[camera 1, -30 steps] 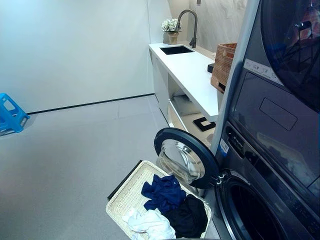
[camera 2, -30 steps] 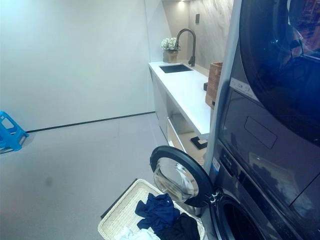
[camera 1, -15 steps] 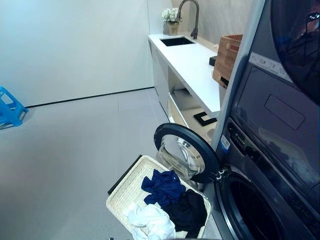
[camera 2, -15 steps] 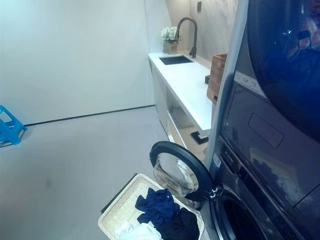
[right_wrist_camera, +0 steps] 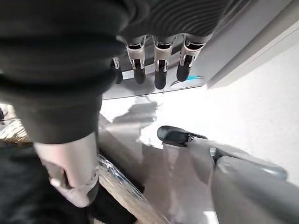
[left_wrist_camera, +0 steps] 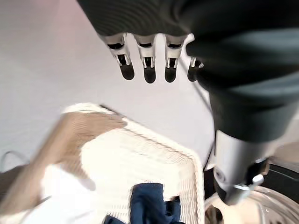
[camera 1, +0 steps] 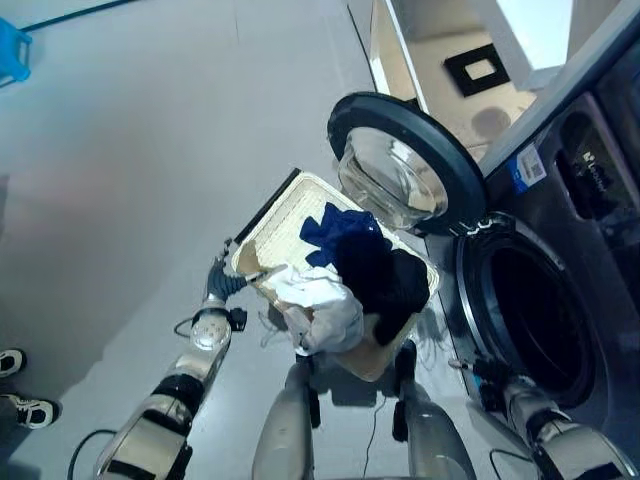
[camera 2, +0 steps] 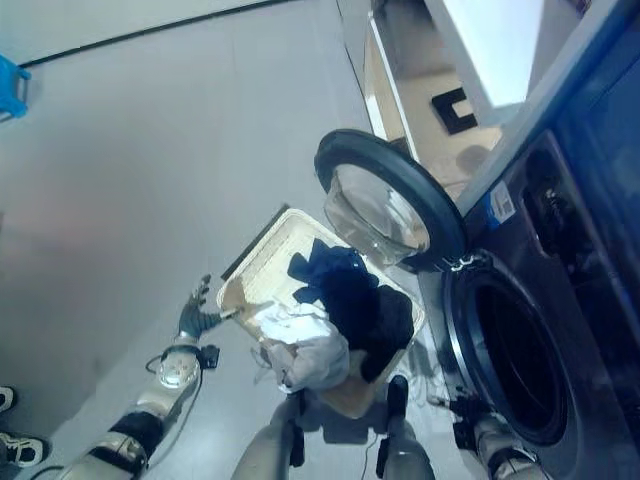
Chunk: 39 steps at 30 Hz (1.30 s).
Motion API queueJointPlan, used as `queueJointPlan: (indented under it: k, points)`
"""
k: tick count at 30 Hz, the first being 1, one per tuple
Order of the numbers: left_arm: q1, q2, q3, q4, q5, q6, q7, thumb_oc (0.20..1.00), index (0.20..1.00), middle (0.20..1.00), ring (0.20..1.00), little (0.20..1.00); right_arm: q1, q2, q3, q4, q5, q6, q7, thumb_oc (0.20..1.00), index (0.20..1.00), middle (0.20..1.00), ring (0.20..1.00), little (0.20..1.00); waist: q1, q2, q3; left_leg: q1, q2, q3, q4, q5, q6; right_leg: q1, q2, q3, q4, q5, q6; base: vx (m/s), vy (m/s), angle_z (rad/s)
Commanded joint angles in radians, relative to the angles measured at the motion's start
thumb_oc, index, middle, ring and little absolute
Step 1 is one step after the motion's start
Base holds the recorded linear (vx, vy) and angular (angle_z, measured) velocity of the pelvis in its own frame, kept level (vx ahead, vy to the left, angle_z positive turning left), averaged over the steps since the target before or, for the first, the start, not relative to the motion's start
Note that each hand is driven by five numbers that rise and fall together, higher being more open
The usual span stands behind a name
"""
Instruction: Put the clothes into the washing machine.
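A white wicker basket (camera 1: 268, 222) stands on the floor in front of the washing machine. In it lie a blue garment (camera 1: 340, 228), a black one (camera 1: 388, 282) and a white one (camera 1: 322, 302) that bulges over the near rim. The round door (camera 1: 405, 168) is swung open and the dark drum opening (camera 1: 535, 322) is at the right. My left hand (camera 1: 220, 274) is open beside the basket's left corner, fingers (left_wrist_camera: 148, 67) straight, touching nothing. By the lower edge of the drum opening, my right hand (camera 2: 462, 432) is open with relaxed fingers (right_wrist_camera: 160, 70), holding nothing.
A person's shoes (camera 1: 18, 385) stand on the grey floor at the far left. A blue stool (camera 1: 12, 48) is at the top left. A low shelf with a black square item (camera 1: 478, 68) lies behind the open door.
The camera has tipped sharply downward, so the whole picture has shifted and both arms have come into view. The basket, clothes and door stand as before.
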Motion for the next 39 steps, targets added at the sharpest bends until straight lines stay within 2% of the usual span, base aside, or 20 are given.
queueJointPlan:
  k: [1,6,8,11,13,18,22,28,33,39]
  points:
    - [-0.018,0.047,0.014,-0.056,0.092,-0.051,0.088,1.000,1.000,1.000,1.000,1.000,0.062,-0.002,0.018,-0.016,0.041,0.000,-0.009,1.000,1.000,1.000,1.000,1.000,0.021,-0.100,-0.012,-0.001,-0.070,0.007,0.064,-0.111,0.013,-0.087,-0.033,0.031,-0.059,0.126,0.052,-0.02,-0.021,0.13]
    - [-0.076,0.098,-0.039,-0.122,0.207,-0.052,0.158,1.000,1.000,1.000,1.000,1.000,0.050,-0.019,0.029,-0.032,0.056,-0.001,-0.009,1.000,1.000,1.000,1.000,1.000,0.011,-0.111,-0.012,-0.133,-0.085,-0.005,0.134,-0.115,0.015,-0.206,-0.033,0.035,-0.016,0.135,0.052,-0.02,-0.006,0.06]
    - [-0.129,0.142,-0.088,-0.160,0.287,-0.032,0.178,1.000,1.000,1.000,1.000,1.000,0.033,-0.029,0.035,-0.049,0.056,0.001,-0.008,1.000,1.000,1.000,1.000,1.000,0.002,-0.118,-0.012,-0.209,-0.090,-0.010,0.174,-0.116,0.013,-0.274,-0.028,0.036,0.005,0.144,0.052,-0.03,-0.012,0.06]
    - [-0.172,0.172,-0.129,-0.180,0.321,-0.013,0.171,1.000,1.000,1.000,1.000,1.000,0.017,-0.034,0.041,-0.061,0.064,0.002,-0.009,1.000,1.000,1.000,1.000,1.000,-0.004,-0.122,-0.012,-0.250,-0.093,-0.014,0.196,-0.119,0.013,-0.312,-0.024,0.036,0.016,0.150,0.052,-0.01,-0.007,0.03]
    - [-0.250,0.201,-0.206,-0.182,0.396,0.025,0.118,1.000,1.000,1.000,1.000,1.000,-0.020,-0.044,0.048,-0.072,0.061,0.010,-0.005,1.000,1.000,1.000,1.000,1.000,-0.015,-0.127,-0.012,-0.309,-0.098,-0.018,0.223,-0.120,0.012,-0.368,-0.017,0.035,0.034,0.155,0.052,-0.04,-0.008,-0.02]
    - [-0.335,0.227,-0.311,-0.170,0.398,0.065,0.029,1.000,1.000,1.000,1.000,1.000,-0.062,-0.060,0.061,-0.076,0.067,0.010,-0.002,1.000,1.000,1.000,1.000,1.000,-0.030,-0.128,-0.012,-0.370,-0.098,-0.023,0.240,-0.115,0.011,-0.426,-0.008,0.039,0.046,0.166,0.053,-0.01,-0.005,-0.01]
    - [-0.368,0.220,-0.346,-0.146,0.383,0.073,-0.005,1.000,1.000,1.000,1.000,1.000,-0.084,-0.068,0.068,-0.070,0.066,0.004,0.002,1.000,1.000,1.000,1.000,1.000,-0.038,-0.128,-0.012,-0.398,-0.097,-0.023,0.249,-0.112,0.008,-0.456,-0.007,0.040,0.049,0.174,0.055,0.00,0.000,0.00]
    - [-0.403,0.193,-0.406,-0.110,0.368,0.048,-0.076,1.000,1.000,1.000,1.000,1.000,-0.126,-0.079,0.082,-0.062,0.077,0.001,0.000,1.000,1.000,1.000,1.000,1.000,-0.050,-0.124,-0.012,-0.439,-0.096,-0.017,0.252,-0.106,0.000,-0.498,-0.004,0.043,0.043,0.185,0.056,0.00,0.002,-0.01]
    - [-0.405,0.178,-0.436,-0.122,0.353,0.063,-0.131,1.000,1.000,1.000,1.000,1.000,-0.135,-0.079,0.082,-0.059,0.082,-0.003,0.003,1.000,1.000,1.000,1.000,1.000,-0.052,-0.123,-0.012,-0.454,-0.102,-0.020,0.249,-0.104,0.000,-0.513,0.000,0.044,0.039,0.193,0.058,0.00,-0.006,-0.01]
    - [-0.358,0.172,-0.431,-0.139,0.337,0.082,-0.088,1.000,1.000,1.000,1.000,1.000,-0.124,-0.077,0.080,-0.060,0.088,-0.012,-0.001,1.000,1.000,1.000,1.000,1.000,-0.042,-0.116,-0.012,-0.454,-0.107,-0.026,0.250,-0.111,0.002,-0.513,0.003,0.042,0.042,0.188,0.060,0.00,-0.002,0.01]
